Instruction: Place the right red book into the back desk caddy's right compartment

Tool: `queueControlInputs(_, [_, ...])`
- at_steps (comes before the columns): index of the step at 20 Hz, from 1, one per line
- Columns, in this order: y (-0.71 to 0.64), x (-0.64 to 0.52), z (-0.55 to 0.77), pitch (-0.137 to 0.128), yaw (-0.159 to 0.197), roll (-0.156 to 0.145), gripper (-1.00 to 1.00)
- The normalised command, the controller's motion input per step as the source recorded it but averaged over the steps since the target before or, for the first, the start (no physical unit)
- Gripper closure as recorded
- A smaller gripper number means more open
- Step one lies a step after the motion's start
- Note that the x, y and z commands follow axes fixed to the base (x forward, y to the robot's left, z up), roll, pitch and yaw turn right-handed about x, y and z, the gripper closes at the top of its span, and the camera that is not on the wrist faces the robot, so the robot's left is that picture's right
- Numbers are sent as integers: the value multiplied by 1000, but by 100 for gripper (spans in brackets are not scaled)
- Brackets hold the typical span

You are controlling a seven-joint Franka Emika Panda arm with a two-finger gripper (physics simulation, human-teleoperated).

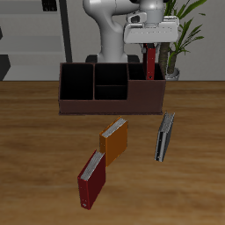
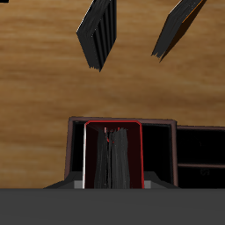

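Note:
My gripper [image 1: 149,44] is shut on a dark red book [image 1: 152,61] and holds it upright at the back of the table. The book's lower end is at the rim of the end compartment [image 1: 149,88] of the dark reddish-brown caddy [image 1: 110,105]. In the wrist view the book [image 2: 94,158] shows end-on between my fingers, framed by the black-lined end compartment [image 2: 158,149]. The gripper [image 2: 114,163] is over that compartment. A second red book [image 1: 91,179] stands upright near the table's front edge.
An orange book [image 1: 114,141] and a dark grey book [image 1: 165,136] lie on the table in front of the caddy. Both show as dark shapes in the wrist view [image 2: 98,33] [image 2: 176,26]. A potted plant [image 1: 180,39] stands behind the caddy.

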Motion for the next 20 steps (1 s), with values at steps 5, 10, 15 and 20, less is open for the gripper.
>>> queueControlInputs(5, [-43, -49, -274, 28, -7, 8, 100])
queueControlInputs(10, [-38, -11, -302, 17, 2, 0, 100])
queueControlInputs(15, [62, -45, -356, 40, -19, 18, 100])
queueControlInputs(20, [102, -85, -322, 50, 27, 33, 100])
